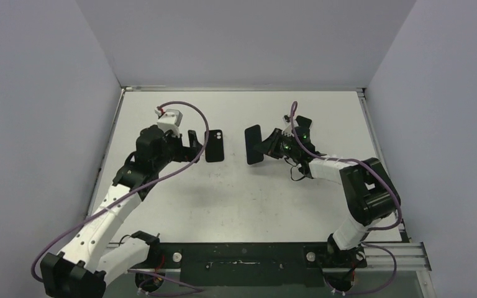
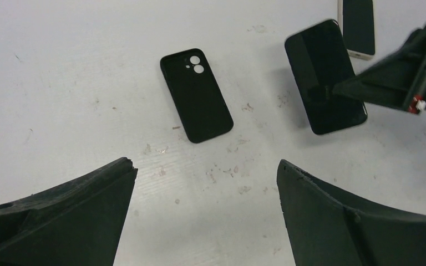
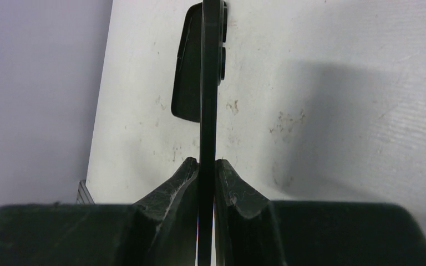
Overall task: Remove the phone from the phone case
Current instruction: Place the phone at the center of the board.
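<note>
Three grey walls [image 1: 37, 93] boxing a scuffed white worktop [image 1: 242, 198] at left, right and top of frame. Left of centre, lying flat: black phone case [image 1: 215, 146], left tool [image 1: 192, 141] spread wide just beside it, gripping nothing. Right of centre: phone [image 1: 253, 144], pinched on edge by right tool [image 1: 268, 144], apart from case. Broad white stretch toward bottom edge.

I can read no writing, brand, number or sign here: the phone case [image 2: 196, 95], the phone [image 2: 324, 77] and the table [image 2: 61, 83] show nothing legible.
</note>
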Robot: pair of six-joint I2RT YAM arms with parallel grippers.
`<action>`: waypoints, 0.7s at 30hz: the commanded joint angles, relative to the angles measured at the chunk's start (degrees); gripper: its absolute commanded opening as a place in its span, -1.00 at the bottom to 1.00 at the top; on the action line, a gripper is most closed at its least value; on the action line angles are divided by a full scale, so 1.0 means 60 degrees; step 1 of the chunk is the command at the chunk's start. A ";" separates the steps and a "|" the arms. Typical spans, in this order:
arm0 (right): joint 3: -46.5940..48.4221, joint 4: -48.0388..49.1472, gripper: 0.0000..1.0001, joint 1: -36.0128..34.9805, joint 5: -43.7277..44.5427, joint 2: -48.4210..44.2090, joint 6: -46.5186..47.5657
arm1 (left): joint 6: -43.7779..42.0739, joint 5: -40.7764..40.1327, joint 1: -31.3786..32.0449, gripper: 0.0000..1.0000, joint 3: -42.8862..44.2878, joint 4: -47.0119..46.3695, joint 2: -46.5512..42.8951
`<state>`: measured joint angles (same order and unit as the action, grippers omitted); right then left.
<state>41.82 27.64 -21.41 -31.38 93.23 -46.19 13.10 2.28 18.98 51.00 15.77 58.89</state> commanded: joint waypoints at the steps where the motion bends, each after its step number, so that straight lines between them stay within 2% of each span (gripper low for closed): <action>1: 0.1231 0.1123 -1.00 -0.0020 -0.0109 0.0836 -0.0469 | -0.0590 -0.1791 0.0709 0.95 -0.0518 0.0439 -0.1616; 6: 0.2075 0.1431 -1.00 -0.0176 0.0032 0.2024 -0.0826 | -0.0719 -0.2120 0.0879 0.95 -0.0947 0.0410 -0.2543; 9: 0.2626 0.1550 -1.00 -0.0342 0.0060 0.2785 -0.0967 | -0.0912 -0.2705 0.1247 0.95 -0.0904 0.0545 -0.2553; 16: 0.3735 0.1991 -1.00 -0.0620 -0.0244 0.4440 -0.1506 | -0.0897 -0.2690 0.1406 0.95 -0.0949 0.0525 -0.2702; 21: 0.4224 0.1772 -0.90 -0.0762 -0.0410 0.5035 -0.1537 | -0.0895 -0.2651 0.1503 0.95 -0.0972 0.0487 -0.2711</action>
<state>63.51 33.21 -25.28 -32.56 122.74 -54.81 8.43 -12.78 27.40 44.93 19.59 43.46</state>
